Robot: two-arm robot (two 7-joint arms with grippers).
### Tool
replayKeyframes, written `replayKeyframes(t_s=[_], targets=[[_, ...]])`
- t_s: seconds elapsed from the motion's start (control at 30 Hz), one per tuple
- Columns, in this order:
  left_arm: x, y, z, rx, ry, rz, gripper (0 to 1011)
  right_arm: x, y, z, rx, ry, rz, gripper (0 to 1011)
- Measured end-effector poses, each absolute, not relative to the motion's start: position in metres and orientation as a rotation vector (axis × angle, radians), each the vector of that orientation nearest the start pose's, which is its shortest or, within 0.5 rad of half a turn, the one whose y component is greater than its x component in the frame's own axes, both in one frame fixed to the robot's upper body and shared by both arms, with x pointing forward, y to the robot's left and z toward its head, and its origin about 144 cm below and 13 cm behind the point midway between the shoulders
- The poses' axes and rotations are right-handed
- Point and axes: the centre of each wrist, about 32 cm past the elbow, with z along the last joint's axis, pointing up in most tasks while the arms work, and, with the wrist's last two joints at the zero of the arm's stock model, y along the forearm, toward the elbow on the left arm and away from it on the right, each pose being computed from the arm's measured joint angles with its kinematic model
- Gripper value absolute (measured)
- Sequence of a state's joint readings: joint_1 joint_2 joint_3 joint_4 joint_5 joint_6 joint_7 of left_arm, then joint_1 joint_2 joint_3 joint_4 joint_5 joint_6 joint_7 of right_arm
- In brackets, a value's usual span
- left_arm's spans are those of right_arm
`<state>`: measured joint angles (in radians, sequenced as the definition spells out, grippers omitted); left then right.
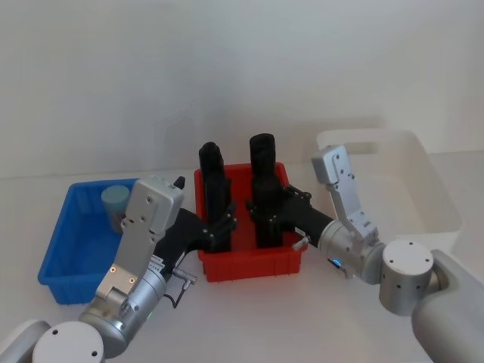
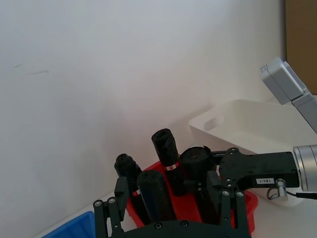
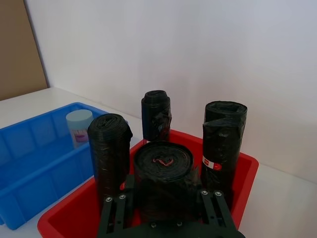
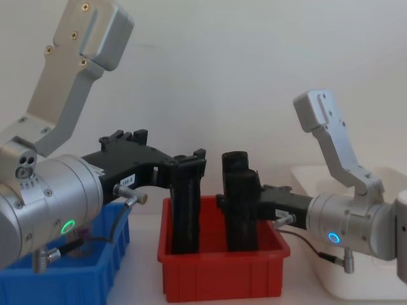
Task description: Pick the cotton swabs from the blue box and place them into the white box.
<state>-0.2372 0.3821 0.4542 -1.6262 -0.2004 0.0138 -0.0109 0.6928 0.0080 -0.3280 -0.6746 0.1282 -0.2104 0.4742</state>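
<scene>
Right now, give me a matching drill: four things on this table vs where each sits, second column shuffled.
1 cotton swab jar
2 black rolls
3 white box
4 left gripper

a on the robot's right of the red tray
b at a roll in the tray's left half
c in the blue box
d upright in the red tray

Pairs: 1-c, 2-d, 3-a, 4-b. The right gripper is at a roll in the tray's right half.

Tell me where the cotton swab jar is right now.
The cotton swab jar stands upright inside the blue box, near its far wall, on the robot's left in the head view. The left gripper is beside it over the red tray.
</scene>
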Motion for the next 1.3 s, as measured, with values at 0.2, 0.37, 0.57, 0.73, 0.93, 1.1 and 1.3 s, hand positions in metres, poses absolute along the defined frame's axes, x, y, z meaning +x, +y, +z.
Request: replayKeyframes(t_s=[0.2, 0.37, 0.57, 0.73, 0.93, 1.1, 1.3], targets=[[0.492, 0.198, 1.204, 0.061, -0.268, 1.124, 1004, 0.628, -0.165, 1.145, -0.082, -0.042, -0.872, 554], [0.492, 0.198, 1.204, 0.061, -0.268, 1.124, 1004, 0.629, -0.166, 1.145, -0.078, -0.044, -0.874, 517], [0.492, 0.198, 1.204, 0.061, -0.268, 1.124, 1004, 0.626, -0.169, 1.149, -0.047, -0.056, -0.887, 499], [0.492, 0.198, 1.204, 0.061, -0.268, 1.124, 1004, 0.621, -0.172, 1.155, -0.017, -0.069, -0.901, 499], [0.492, 0.198, 1.204, 0.061, -0.268, 1.124, 1004, 0.614, -0.176, 1.168, 0.037, -0.099, -0.918, 501], [0.492, 0.198, 1.204, 0.061, -0.268, 1.124, 1004, 0.606, -0.181, 1.182, 0.089, -0.132, -0.935, 499], [0.492, 0.198, 1.204, 0.061, -0.268, 1.124, 1004, 0.594, -0.186, 1.199, 0.149, -0.178, -0.951, 499]])
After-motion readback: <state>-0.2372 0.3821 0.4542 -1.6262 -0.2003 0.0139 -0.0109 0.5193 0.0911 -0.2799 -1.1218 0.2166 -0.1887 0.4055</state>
